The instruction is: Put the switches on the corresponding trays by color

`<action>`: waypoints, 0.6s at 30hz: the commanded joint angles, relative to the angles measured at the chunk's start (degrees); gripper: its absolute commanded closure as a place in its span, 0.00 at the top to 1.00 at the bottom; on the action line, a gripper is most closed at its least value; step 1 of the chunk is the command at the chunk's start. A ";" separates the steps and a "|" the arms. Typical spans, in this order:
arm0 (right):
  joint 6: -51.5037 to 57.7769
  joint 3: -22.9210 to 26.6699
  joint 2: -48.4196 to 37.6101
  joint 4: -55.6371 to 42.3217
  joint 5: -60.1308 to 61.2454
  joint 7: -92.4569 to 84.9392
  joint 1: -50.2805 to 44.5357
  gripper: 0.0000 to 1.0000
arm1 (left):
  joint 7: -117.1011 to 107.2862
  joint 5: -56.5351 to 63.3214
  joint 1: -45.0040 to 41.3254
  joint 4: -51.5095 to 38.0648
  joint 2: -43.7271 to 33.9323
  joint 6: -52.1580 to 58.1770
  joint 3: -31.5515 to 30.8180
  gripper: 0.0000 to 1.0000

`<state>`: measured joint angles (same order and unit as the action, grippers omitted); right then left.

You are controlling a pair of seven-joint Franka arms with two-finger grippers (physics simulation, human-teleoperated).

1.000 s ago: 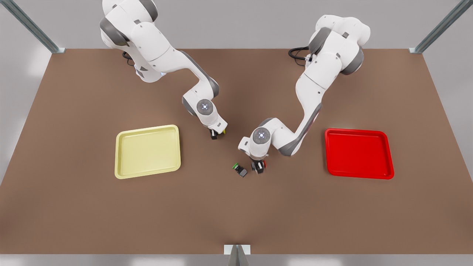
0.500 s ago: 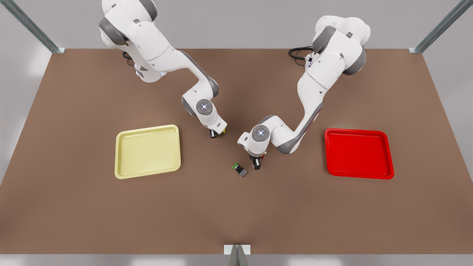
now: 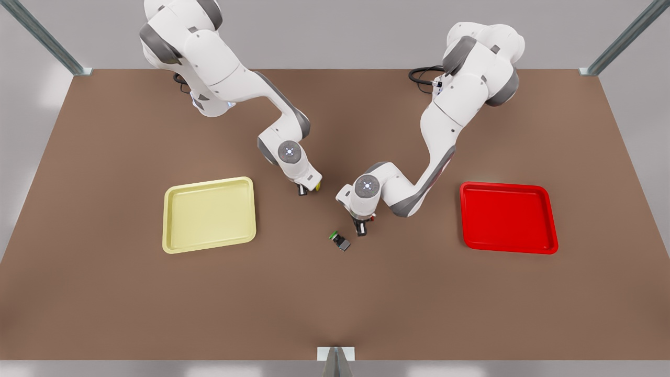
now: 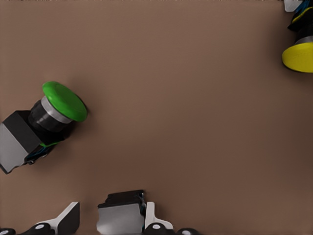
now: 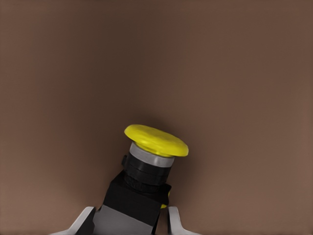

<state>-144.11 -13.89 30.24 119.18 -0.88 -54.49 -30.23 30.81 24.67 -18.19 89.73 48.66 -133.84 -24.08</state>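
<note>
While your right gripper (image 3: pixel 308 188) pinches the yellow switch (image 5: pixel 146 171) between yellow tray (image 3: pixel 209 214) and table (image 3: pixel 335 303) centre, your left gripper (image 3: pixel 361 229) has its fingers (image 4: pixel 151 218) closed on the red switch (image 3: pixel 371 220), beside the green switch (image 4: pixel 44 122), well short of the red tray (image 3: pixel 507 217).

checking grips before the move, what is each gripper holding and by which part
Right gripper holds the yellow switch by its dark body. Left gripper holds a dark switch body.
</note>
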 commanded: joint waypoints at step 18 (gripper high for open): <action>-0.03 0.00 -0.09 -0.44 0.00 0.00 0.18 0.60 | -0.66 -0.06 0.26 0.45 -0.23 0.42 -0.79 0.47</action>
<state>-144.14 -13.89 30.15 118.74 -0.88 -54.49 -30.06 29.82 26.62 -17.93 90.18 48.43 -133.46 -24.87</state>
